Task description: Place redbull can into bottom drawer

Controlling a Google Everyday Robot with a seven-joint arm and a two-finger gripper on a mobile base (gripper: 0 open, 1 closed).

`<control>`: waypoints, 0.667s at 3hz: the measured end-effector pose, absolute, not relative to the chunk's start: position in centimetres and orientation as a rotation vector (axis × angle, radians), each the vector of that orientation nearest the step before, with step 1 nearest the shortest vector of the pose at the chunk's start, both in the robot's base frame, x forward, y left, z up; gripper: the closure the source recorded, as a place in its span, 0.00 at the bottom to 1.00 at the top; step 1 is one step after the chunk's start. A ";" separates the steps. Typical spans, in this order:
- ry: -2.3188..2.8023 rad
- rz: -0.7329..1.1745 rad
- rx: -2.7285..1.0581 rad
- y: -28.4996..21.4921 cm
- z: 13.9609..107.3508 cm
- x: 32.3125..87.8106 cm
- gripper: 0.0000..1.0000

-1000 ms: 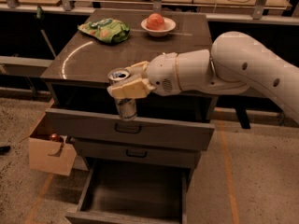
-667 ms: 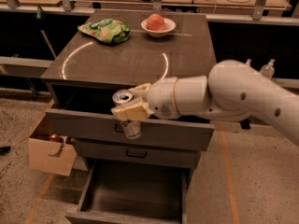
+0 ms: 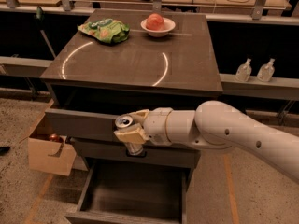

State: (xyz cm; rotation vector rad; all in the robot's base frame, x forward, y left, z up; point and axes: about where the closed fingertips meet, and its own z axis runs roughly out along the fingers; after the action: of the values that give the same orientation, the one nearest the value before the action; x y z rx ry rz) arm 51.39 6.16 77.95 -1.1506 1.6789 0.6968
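My gripper is shut on the redbull can, a slim silver can with a shiny top. It holds the can upright in front of the two upper drawers, above the open bottom drawer. The bottom drawer is pulled out and its dark inner floor shows. The white arm reaches in from the right.
On the cabinet top lie a green snack bag and a white bowl with a red fruit. A cardboard box stands on the floor at the left. Two clear bottles stand on a ledge at the right.
The gripper has carried the can downward, from the level of the cabinet top's front edge to in front of the upper drawers. The arm has lowered with it.
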 end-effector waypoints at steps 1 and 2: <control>1.679 0.697 -1.151 6.2 78.0 51.4 1.00; 1.691 0.690 -1.145 6.4 77.5 51.3 1.00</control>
State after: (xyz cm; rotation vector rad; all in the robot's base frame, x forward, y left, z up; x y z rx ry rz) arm 51.25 6.36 77.51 -1.1454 1.6913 0.6904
